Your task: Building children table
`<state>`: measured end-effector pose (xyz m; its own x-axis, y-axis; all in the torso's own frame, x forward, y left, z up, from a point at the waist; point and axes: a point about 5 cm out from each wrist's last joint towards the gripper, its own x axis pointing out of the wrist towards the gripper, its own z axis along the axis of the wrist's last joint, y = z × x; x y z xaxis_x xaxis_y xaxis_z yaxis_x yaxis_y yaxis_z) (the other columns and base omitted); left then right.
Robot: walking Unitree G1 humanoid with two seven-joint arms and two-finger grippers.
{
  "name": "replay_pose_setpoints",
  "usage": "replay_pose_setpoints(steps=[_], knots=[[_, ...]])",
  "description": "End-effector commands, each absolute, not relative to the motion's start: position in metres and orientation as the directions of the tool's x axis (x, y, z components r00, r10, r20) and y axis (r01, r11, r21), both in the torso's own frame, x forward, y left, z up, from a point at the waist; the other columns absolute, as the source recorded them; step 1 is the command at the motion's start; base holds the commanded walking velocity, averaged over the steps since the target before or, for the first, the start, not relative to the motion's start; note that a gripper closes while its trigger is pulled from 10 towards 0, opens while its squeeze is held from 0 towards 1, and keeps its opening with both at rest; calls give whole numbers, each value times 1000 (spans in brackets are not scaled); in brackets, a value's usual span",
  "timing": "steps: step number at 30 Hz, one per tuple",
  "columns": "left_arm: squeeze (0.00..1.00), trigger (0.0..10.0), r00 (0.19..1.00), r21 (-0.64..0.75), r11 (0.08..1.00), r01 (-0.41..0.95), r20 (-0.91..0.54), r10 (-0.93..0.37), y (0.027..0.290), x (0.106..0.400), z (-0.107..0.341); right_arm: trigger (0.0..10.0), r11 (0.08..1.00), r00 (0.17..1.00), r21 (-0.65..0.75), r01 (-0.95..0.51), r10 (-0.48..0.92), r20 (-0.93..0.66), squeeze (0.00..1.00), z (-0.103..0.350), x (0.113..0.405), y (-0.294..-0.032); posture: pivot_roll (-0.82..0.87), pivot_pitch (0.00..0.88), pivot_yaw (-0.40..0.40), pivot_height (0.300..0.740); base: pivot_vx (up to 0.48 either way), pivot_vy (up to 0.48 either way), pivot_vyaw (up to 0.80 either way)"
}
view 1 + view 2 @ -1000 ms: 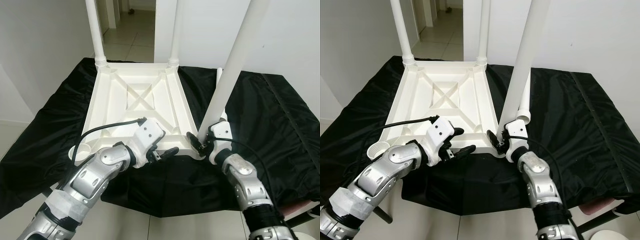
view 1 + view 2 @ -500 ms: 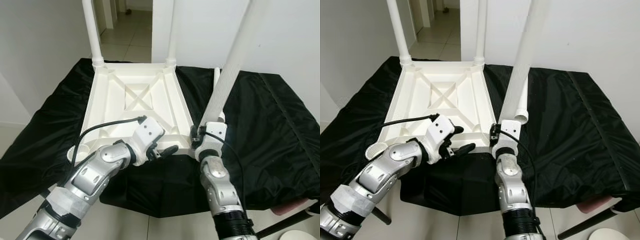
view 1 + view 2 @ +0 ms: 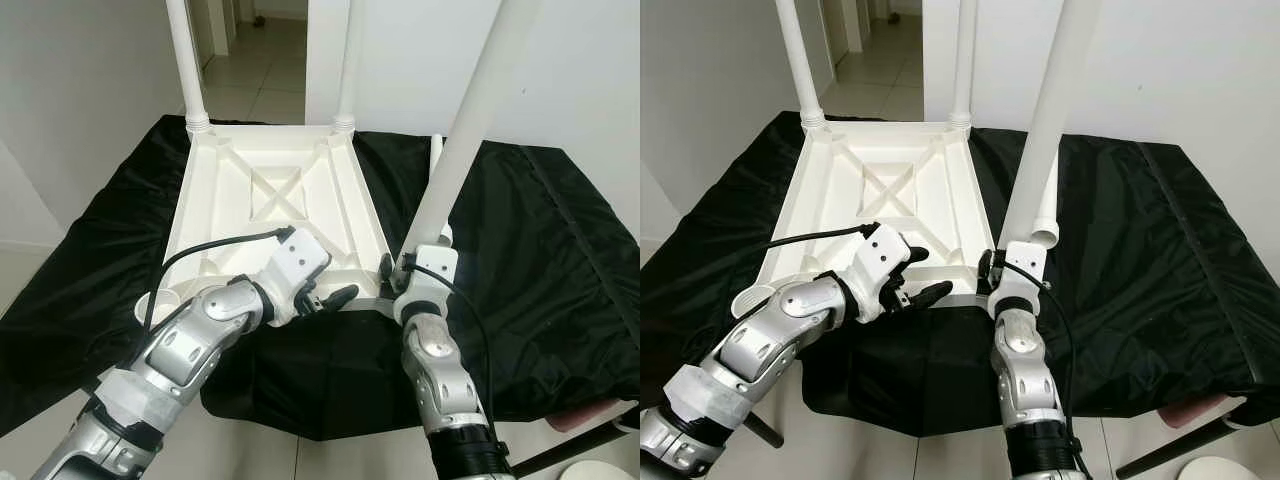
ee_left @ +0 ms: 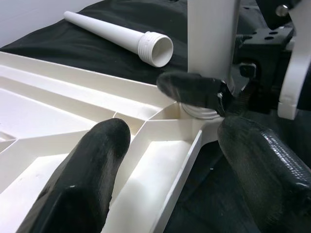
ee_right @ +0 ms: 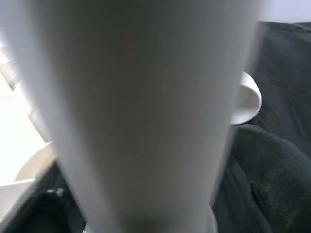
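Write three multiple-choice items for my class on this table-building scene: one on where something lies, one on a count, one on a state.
1. Where does the loose table leg lie?
A. On the black cloth beside the upturned tabletop
B. On the tiled floor
C. Inside the tabletop's frame

2. How many legs already stand upright at the far corners of the tabletop?
A. None
B. Two
C. Four

3. What is the state of the left pincer?
A. Shut on a leg
B. Open, fingers either side of the tabletop's near edge
C. Shut on the cloth

Answers:
1. A: the left wrist view shows the leg lying on the black cloth, threaded end open.
2. B: one far leg and another stand in their sockets.
3. B: its fingers are spread apart; the right pincer holds the third leg at the near corner.
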<state>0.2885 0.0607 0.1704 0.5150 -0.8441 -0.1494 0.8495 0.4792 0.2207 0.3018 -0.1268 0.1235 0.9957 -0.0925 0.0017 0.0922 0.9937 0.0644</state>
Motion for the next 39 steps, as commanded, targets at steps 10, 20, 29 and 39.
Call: replay_pose_setpoints(steps=[10, 20, 29, 39], knots=[[0, 10000, 431, 219, 391, 894, -175, -885, 62, 288, 170, 10000, 998, 999, 59, 23, -26, 46, 0, 123, 291, -126, 17, 0, -18, 740, 0, 0, 0], [0, 10000, 468, 244, 425, 872, -160, -869, 65, 295, 173, 10000, 996, 994, 77, -53, 46, 96, 0, 120, 271, -130, 7, 0, -9, 740, 0, 0, 0], [0, 10000, 496, 256, 451, 855, -150, -855, 71, 301, 176, 10000, 993, 990, 77, -92, 83, 114, 0, 119, 266, -129, 3, 0, -7, 740, 0, 0, 0], [0, 10000, 569, 264, 526, 808, -119, -814, 80, 314, 182, 10000, 985, 982, 84, -149, 137, 133, 0, 120, 264, -125, 6, 0, -9, 740, 0, 0, 0]])
